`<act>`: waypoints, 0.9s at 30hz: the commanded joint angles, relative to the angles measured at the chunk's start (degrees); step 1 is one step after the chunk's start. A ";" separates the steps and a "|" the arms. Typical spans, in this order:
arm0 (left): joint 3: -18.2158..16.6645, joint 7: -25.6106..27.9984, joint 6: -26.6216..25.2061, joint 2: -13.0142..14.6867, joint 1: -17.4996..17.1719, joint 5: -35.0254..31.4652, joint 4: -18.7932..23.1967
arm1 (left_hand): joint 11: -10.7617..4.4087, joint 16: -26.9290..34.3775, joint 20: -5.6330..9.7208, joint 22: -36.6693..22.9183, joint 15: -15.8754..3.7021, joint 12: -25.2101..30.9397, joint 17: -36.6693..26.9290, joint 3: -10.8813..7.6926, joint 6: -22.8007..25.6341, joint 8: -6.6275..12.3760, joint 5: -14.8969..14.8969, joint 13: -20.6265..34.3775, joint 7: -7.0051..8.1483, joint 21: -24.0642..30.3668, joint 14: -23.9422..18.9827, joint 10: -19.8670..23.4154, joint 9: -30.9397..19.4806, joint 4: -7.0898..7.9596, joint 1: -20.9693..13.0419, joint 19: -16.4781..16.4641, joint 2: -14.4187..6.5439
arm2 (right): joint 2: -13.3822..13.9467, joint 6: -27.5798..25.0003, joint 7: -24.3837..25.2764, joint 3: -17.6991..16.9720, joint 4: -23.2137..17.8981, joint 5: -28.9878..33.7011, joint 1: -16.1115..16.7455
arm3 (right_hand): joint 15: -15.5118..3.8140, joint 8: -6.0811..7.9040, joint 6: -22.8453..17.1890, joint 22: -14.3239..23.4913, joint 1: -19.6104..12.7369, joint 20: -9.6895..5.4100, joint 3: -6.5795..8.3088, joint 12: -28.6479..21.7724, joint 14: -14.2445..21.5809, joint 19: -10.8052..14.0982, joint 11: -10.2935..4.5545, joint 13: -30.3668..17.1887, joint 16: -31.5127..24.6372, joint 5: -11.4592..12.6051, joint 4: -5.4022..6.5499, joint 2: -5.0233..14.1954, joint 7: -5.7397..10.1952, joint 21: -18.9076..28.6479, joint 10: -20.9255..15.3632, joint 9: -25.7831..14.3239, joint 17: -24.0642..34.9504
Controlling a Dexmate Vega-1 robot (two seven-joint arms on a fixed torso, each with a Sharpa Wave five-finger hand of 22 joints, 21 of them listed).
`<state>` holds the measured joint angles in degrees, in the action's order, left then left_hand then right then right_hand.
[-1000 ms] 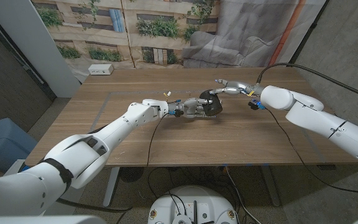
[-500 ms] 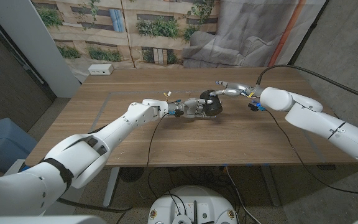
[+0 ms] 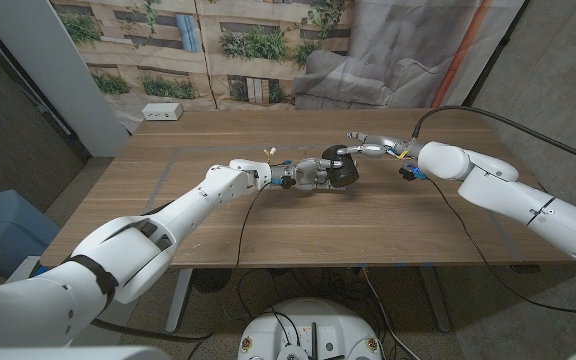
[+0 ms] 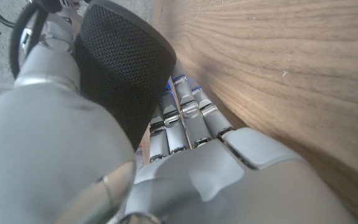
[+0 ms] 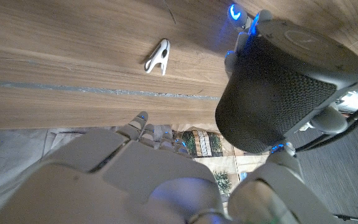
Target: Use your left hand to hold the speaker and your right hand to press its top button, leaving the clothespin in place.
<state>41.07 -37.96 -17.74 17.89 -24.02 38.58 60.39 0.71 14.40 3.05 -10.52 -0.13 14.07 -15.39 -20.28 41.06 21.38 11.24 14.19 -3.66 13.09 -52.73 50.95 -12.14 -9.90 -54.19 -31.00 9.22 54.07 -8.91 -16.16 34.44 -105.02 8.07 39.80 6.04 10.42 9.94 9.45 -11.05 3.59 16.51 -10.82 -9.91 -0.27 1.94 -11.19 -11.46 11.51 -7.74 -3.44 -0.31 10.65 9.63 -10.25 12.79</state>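
Speaker (image 3: 339,166) held up above mid-bench (image 3: 388,220), left hand (image 3: 306,175) wrapped around it from its left, right hand (image 3: 370,143) just beside it on its right, clothespin (image 3: 267,152) behind the left hand, power strip (image 3: 162,112) at the far-left corner.

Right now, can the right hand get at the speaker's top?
Probably yes: the right hand hovers beside the speaker, the left hand grips its side, and the top looks uncovered.

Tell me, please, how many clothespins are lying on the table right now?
1. A single white clothespin lies on the wooden table, apart from the speaker that the left hand holds. Others could be hidden behind the arms.
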 commanded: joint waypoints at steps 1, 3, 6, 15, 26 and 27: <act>0.32 -0.05 0.11 -0.10 0.03 -0.32 0.10 | -11.41 0.23 7.65 -0.18 -13.38 0.26 -0.11 -5.62 13.14 7.25 0.20 7.03 5.18 -0.12 -7.84 12.01 -0.08 0.02 0.01 -0.40 -17.12 | 0.27 -0.21 0.21 -0.06 0.19 0.03 0.12 | -0.07 0.34 3.98 0.22 0.06 0.38 -0.04 -0.37 -1.27 0.34 -0.24 -0.18 -0.30 0.56 -0.21 0.42 0.48 0.22 0.42 -0.23 -0.03; 0.41 -0.08 0.24 -0.02 0.06 -0.49 0.20 | -11.43 0.22 7.66 -0.18 -13.38 0.21 -0.12 -5.63 13.14 7.25 0.20 7.03 5.20 -0.12 -7.84 11.97 -0.07 0.02 0.03 -0.40 -17.11 | 0.35 -0.45 0.19 -0.05 0.02 0.14 0.13 | -0.13 0.35 3.99 0.21 0.03 0.36 -0.03 -0.39 -1.16 0.42 -0.23 -0.18 -0.36 0.57 -0.23 0.46 0.53 0.24 0.41 -0.23 -0.04; 0.58 -0.26 0.49 -0.01 0.14 -0.72 0.20 | -11.43 0.20 7.64 -0.18 -13.40 0.21 -0.12 -5.66 13.17 7.27 0.20 7.06 5.17 -0.10 -7.82 11.98 -0.07 0.00 0.03 -0.45 -17.10 | 0.46 -0.76 0.20 0.03 -0.26 0.47 0.14 | -0.13 0.38 3.99 0.21 -0.08 0.33 0.03 -0.41 -1.11 0.51 -0.24 -0.18 -0.39 0.60 -0.27 0.57 0.56 0.26 0.41 -0.23 -0.06; 0.41 0.31 0.31 0.17 -0.18 -0.62 0.83 | -11.37 0.27 7.68 -0.18 -13.41 0.19 -0.20 -5.71 13.26 7.32 0.18 7.06 5.18 -0.07 -8.00 12.18 -0.07 0.00 0.09 -0.52 -17.10 | 0.66 -1.18 -0.25 0.23 -0.56 0.66 0.13 | -0.32 0.38 4.18 0.20 -0.45 0.15 0.25 -0.39 -1.07 0.72 -0.29 -0.17 -0.43 0.68 -0.38 0.95 0.72 0.30 0.59 -0.22 -0.11; 0.45 0.37 0.76 0.17 -0.26 -0.72 0.94 | -11.43 0.33 7.75 -0.18 -13.45 0.14 -0.28 -5.85 13.47 7.42 0.16 7.07 5.28 -0.03 -8.23 12.50 -0.07 -0.03 0.15 -0.65 -17.12 | 0.67 -2.19 -0.80 0.94 -1.00 1.85 -0.10 | -0.40 0.35 4.42 0.19 -0.81 0.05 0.43 -0.35 -1.22 0.80 -0.38 -0.17 -0.39 0.73 -0.51 1.23 0.74 0.27 0.85 -0.22 -0.16; 0.42 0.40 0.70 0.17 -0.27 -0.67 0.97 | -11.40 0.31 7.78 -0.18 -13.45 0.12 -0.28 -5.88 13.50 7.44 0.17 7.07 5.28 -0.03 -8.22 12.49 -0.07 -0.05 0.13 -0.65 -17.12 | 0.63 -2.34 -0.84 0.99 -1.03 1.94 -0.12 | -0.33 0.35 4.45 0.19 -0.85 0.03 0.45 -0.33 -1.19 0.83 -0.30 -0.17 -0.41 0.73 -0.53 1.25 0.76 0.28 0.93 -0.22 -0.17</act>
<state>41.52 -37.82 -17.34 18.03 -24.15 37.92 61.09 0.83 14.34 2.94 -10.52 -0.03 14.09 -15.39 -20.28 40.54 21.39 10.84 14.26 -4.33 13.09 -52.83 51.05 -12.14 -9.90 -54.19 -31.09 9.21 54.68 -10.37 -16.36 34.80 -105.76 9.14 39.88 6.03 10.42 9.83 9.46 -11.52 3.69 16.75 -10.81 -9.90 0.26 1.94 -11.19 -11.68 11.73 -7.99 -2.98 0.21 10.65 9.63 -10.25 12.49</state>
